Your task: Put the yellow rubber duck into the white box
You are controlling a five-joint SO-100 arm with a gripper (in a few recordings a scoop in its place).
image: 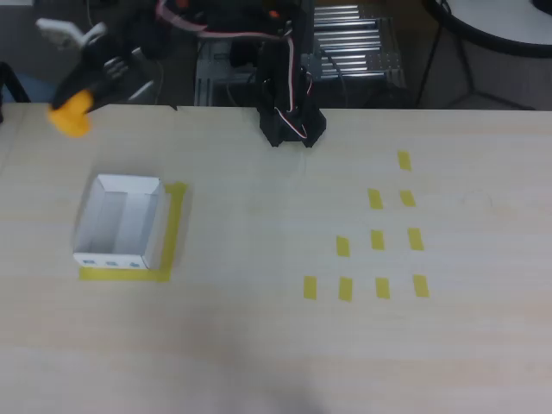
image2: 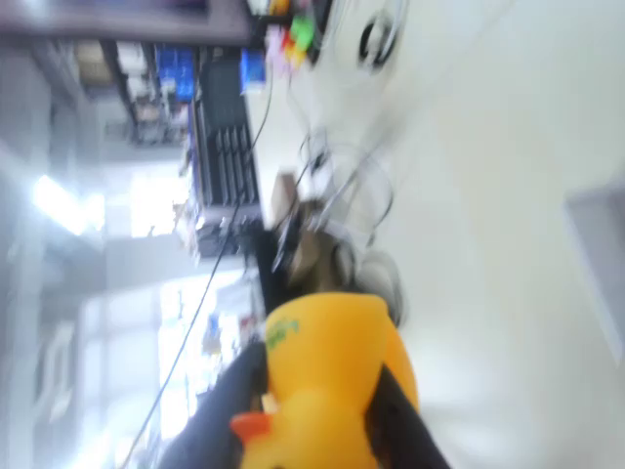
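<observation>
In the overhead view the yellow rubber duck (image: 71,116) hangs in the air at the far left, near the table's back edge, with my gripper (image: 84,105) shut on it. The wrist view shows the same duck (image2: 327,376) close up, orange beak toward the lower left, pinched between my two dark fingers (image2: 229,410). The white box (image: 121,222) sits open on the table below and a little right of the duck, on a yellow tape frame (image: 172,233). The duck is apart from the box and well above the table.
The arm's black base (image: 291,125) stands at the back middle of the table. Several short yellow tape strips (image: 377,240) lie flat on the right half. The table runs on to the left beyond the box.
</observation>
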